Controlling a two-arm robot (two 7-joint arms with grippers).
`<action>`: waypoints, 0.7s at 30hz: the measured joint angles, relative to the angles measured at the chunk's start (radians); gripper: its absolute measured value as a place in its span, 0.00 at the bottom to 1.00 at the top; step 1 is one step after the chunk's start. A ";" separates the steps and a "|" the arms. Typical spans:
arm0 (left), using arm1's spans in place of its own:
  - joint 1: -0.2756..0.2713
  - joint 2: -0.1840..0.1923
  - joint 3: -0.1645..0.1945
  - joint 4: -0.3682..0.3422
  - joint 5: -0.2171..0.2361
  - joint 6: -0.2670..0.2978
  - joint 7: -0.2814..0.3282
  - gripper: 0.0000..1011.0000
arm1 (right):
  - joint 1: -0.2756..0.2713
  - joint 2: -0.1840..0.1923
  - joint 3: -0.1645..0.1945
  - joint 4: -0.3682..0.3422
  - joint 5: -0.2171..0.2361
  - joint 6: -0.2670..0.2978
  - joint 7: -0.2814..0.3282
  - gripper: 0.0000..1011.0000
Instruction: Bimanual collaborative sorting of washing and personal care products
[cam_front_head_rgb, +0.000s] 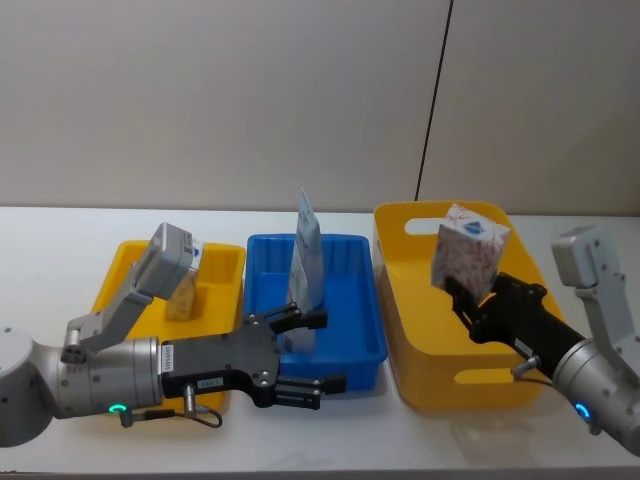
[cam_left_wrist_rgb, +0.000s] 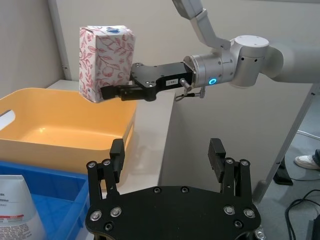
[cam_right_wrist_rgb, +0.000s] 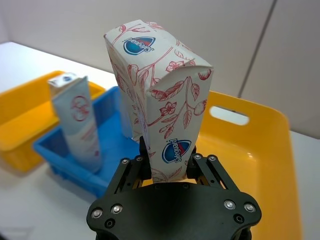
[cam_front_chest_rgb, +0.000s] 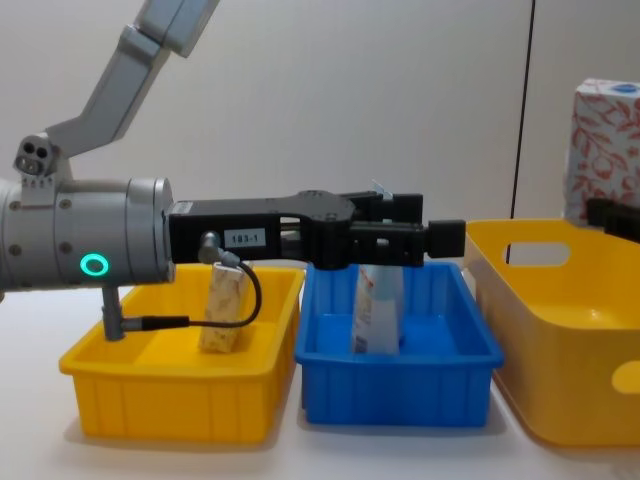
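Step in hand: You are at the drop-off for the white carton with red leaf print and a blue mark (cam_front_head_rgb: 470, 250). It is carried in the air and not yet set down.
Right tool: Your right tool (cam_front_head_rgb: 458, 292) is clamped on the carton's lower end and holds it upright.
Carton's place: It is to the right of the blue plastic bin (cam_front_chest_rgb: 400, 385), above the large yellow plastic bin (cam_front_chest_rgb: 580, 400), apart from that bin's floor and walls.
Left tool: Your left tool (cam_front_head_rgb: 322, 350) hovers over the blue bin's near edge, jaws spread wide with nothing between them.
Sorted so far: The white upright tube (cam_right_wrist_rgb: 80, 125) stands inside the blue bin, with the flat pale-blue pouch (cam_front_head_rgb: 308, 218) just behind it. The small beige-yellow packet (cam_front_chest_rgb: 225, 310) leans in the small yellow plastic bin (cam_front_chest_rgb: 170, 405) just left of the blue bin.
Next move: Probably lower the carton straight down until its base meets the large yellow bin's floor, then release.
Caution: The carton is tall, so releasing it high may topple it.
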 joint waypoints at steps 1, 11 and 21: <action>0.000 0.000 0.000 0.000 0.000 0.000 0.000 0.99 | 0.001 -0.003 0.000 0.001 -0.005 0.003 -0.011 0.34; 0.000 0.000 0.000 0.000 0.000 0.000 0.000 0.99 | 0.014 -0.054 0.003 0.017 -0.089 0.065 -0.164 0.33; 0.000 0.000 0.000 0.000 0.000 0.000 0.000 0.99 | 0.022 -0.117 0.009 0.035 -0.130 0.162 -0.291 0.33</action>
